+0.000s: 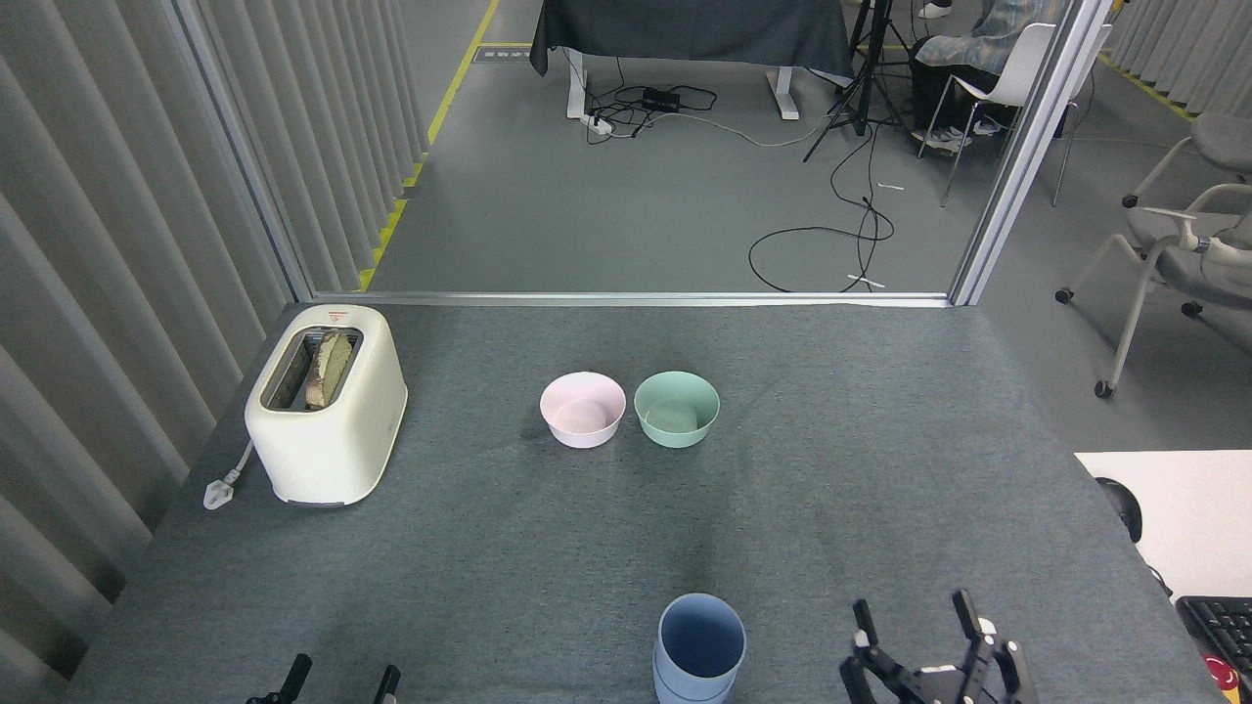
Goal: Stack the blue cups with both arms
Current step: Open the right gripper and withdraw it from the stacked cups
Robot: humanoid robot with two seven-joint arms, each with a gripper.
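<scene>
Head view: blue cups (pixel 700 650) left of right end effector (pixel 917 618)

Pastel tableware on a grey felt table

Pale blue cups (pixel 700 653) sit nearest; behind them a pink bowl (pixel 582 409) and mint-green bowl (pixel 676 408). Left of the bowls, a cream toaster (pixel 327 403) holds brown toast (pixel 328 366). The table (pixel 880 440) is speckled dark grey.

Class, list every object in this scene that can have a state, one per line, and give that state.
blue cups: stacked, upright, free of both grippers
right gripper: open, empty, right of the cups
left gripper: fingertips apart, empty
toaster: bread in one slot, plug lying loose on the table
pink bowl: upright, empty
mint-green bowl: upright, empty
</scene>
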